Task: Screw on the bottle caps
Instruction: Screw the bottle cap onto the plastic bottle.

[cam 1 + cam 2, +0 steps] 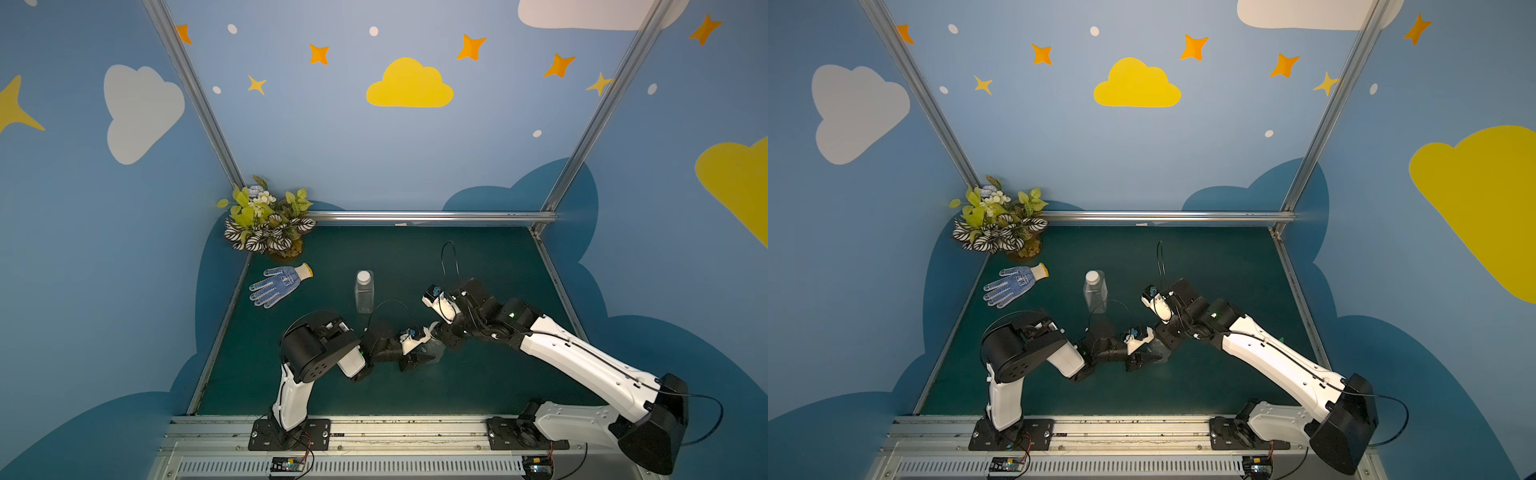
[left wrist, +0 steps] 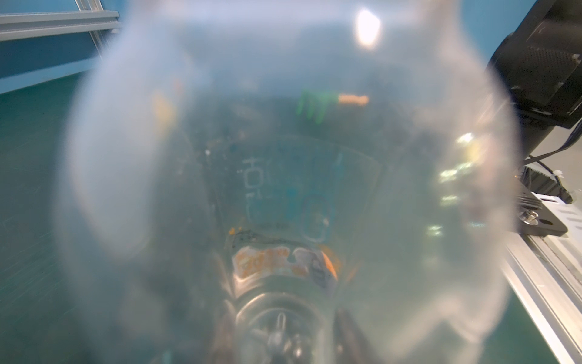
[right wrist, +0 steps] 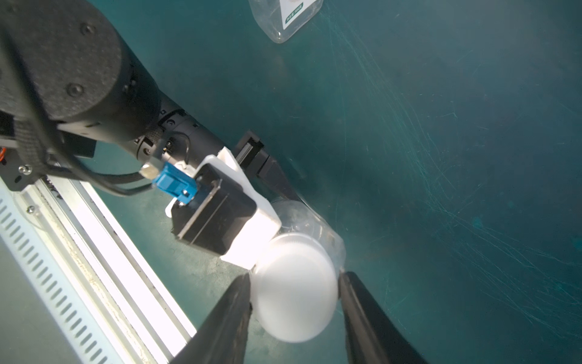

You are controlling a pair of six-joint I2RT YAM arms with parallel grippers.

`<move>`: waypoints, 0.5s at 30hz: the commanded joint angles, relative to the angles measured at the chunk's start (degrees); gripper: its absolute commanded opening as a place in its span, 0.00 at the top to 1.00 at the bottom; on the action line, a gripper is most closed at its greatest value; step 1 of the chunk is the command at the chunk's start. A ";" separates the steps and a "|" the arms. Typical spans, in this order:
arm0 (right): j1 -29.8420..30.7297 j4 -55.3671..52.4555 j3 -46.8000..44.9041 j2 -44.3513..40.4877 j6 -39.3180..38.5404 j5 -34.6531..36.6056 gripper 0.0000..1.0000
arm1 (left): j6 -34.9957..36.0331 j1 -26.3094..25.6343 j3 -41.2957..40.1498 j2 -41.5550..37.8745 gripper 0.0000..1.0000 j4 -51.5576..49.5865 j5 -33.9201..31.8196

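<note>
A clear round bottle (image 1: 434, 352) stands low on the green mat, with my left gripper (image 1: 422, 354) shut on its body. This bottle (image 2: 283, 157) fills the left wrist view as a blur and hides the jaws. A white bottle cap (image 3: 294, 286) sits on top of the round bottle (image 3: 315, 220). My right gripper (image 3: 294, 279) comes from above and is shut on the cap, both fingers touching its sides. Farther back stands the rectangular bottle (image 1: 365, 297), labelled, with its white cap (image 1: 363, 276) on, apart from both grippers.
A blue dotted work glove (image 1: 278, 284) lies at the left of the mat, and a potted plant (image 1: 266, 224) fills the back left corner. Aluminium rails run along the back (image 1: 432, 216) and the front (image 1: 374, 428), close to the arms' bases.
</note>
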 commanded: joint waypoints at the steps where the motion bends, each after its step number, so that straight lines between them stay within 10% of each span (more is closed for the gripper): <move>1: -0.17 -1.22 0.45 1.07 -0.81 -1.80 0.54 | -0.15 0.19 0.26 -0.80 0.55 1.02 0.63; 15: 1.92 -3.36 0.62 3.77 5.52 5.07 0.90 | 0.08 0.08 0.00 -1.20 0.55 1.02 -0.71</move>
